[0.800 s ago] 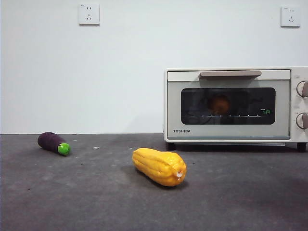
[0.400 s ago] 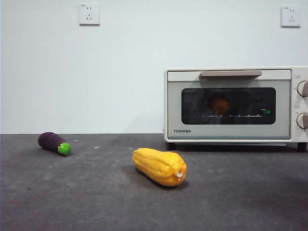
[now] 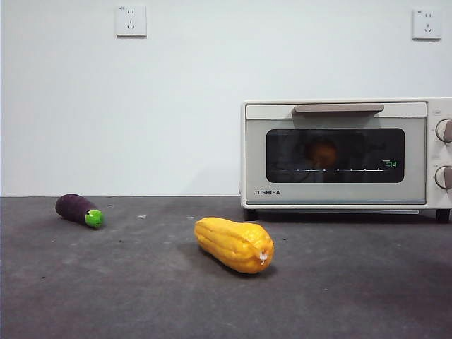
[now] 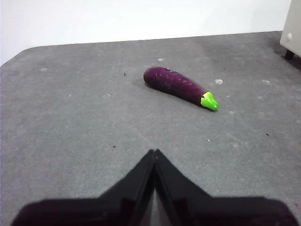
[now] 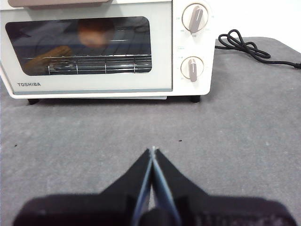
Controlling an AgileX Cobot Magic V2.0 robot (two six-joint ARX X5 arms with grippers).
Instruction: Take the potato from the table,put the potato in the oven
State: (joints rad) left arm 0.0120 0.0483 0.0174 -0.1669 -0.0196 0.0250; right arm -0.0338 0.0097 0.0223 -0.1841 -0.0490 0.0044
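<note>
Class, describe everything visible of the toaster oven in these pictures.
The oven is a cream-white boxy TOSHIBA toaster oven standing on short dark feet on the table. Its dark glass door is shut under a tan bar handle; two round knobs sit at right. An orange-brown potato shows dimly inside above the wire rack.

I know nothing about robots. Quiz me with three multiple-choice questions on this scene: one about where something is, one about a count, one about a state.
1. Where is the potato?
A. on the table
B. inside the oven
C. in a gripper

2. How many knobs does the oven have?
A. one
B. two
C. four

3. How is the oven door?
A. closed
B. wide open
C. removed

Answers:
1 B: an orange-brown lump shows behind the dark glass.
2 B: two round knobs sit at its right side.
3 A: the door stands flat against the oven's front, handle on top.
</note>
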